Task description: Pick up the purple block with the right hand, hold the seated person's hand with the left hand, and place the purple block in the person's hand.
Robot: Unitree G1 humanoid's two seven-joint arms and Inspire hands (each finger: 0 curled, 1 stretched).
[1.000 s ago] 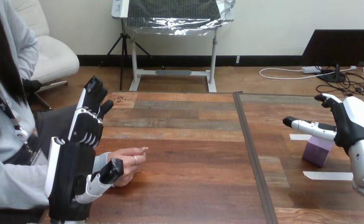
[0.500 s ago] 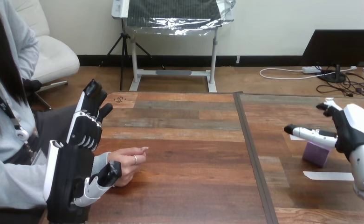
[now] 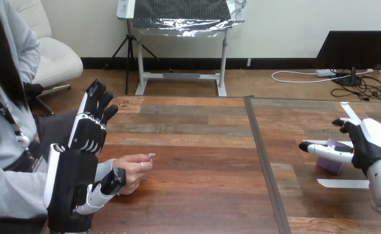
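— Where do we stand with the right hand [image 3: 369, 144]?

— We see it open at the counter's [image 3: 203, 161] right side. Its thumb stretches out to the left across the top of the purple block [image 3: 330, 165], and its fingers sit relaxed behind and above it. Nothing is curled round the block. We cannot tell whether the thumb touches it.

— And the block itself?

— It sits on the counter, partly hidden by that thumb, just beyond a white tape strip [image 3: 342, 183]. We judge the pick-up to be at hand but not yet made: the hand has to close on the block before any lift.

— What about the left hand [image 3: 73, 180]?

— It is open as well. Its fingers point straight up and away, and its thumb sticks out low, right beside the heel of the person's hand [image 3: 132, 169]. We cannot say that they touch, and nothing wraps round the hand or wrist.

— So we have no hold there?

— None that we can see. The person's hand rests on the counter near its left edge, fingers loosely curled and empty.

— Then how far along are we?

— Early, by our reckoning. Both hands are placed near their targets, yet all three parts remain: gripping the block, holding the person's hand, and carrying the block across the counter to lay it there.
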